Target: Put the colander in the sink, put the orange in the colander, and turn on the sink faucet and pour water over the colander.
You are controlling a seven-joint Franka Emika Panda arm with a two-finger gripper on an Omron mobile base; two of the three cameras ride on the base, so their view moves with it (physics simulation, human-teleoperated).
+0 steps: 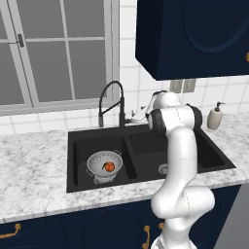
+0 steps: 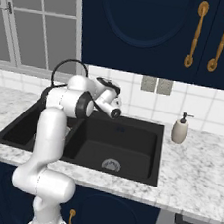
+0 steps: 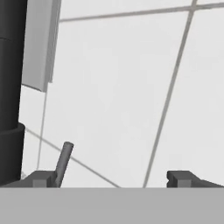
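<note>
Orange (image 1: pixel 109 166) sits in colander (image 1: pixel 104 164), left basin of sink (image 1: pixel 78 146). Faucet (image 1: pixel 111 104) behind, its small lever (image 3: pixel 63 162) beside the left finger of the pincer (image 3: pixel 113 178). Pincer wide, holding nothing, facing tiled wall. Risk: lever is thin; a finger may slip past, so no water flows.

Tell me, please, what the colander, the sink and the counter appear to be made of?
Colander: likely metal, pale silvery-grey, rows of small holes.
Sink: matte black, no glare; could be composite or coated metal.
Counter: white stone-like surface with grey veining, probably marble or an imitation.
</note>
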